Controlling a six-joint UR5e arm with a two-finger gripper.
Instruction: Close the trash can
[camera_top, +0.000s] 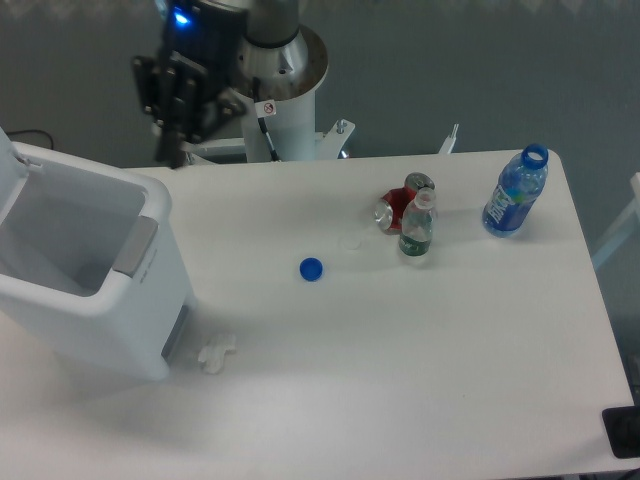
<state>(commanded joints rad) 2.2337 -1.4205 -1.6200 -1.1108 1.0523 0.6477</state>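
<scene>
The trash can (85, 270) stands at the left edge of the surface (420, 350), its mouth wide open and its inside bare as far as can be seen. Its lid (12, 165) is swung up at the far left side, only a sliver of it showing at the frame's edge, so the hinge itself cannot be made out.

The gripper (172, 90) hangs above the far left corner of the surface, just behind the can's rear rim and clear of it. Its fingers are nearly closed and hold nothing.

The can is a big boxy thing of stiff white plastic, likely light for its bulk when empty, so a hard shove could slide it along the smooth surface. The lid looks thin, flat and rigid (and probably slick). No grasp seems needed: a push on the lid's back face or upper edge, toward the can's front, should tip it over the hinge and let it drop shut. Pressing near the free edge gives the most leverage; pushing low near the hinge risks moving the whole can instead.
</scene>
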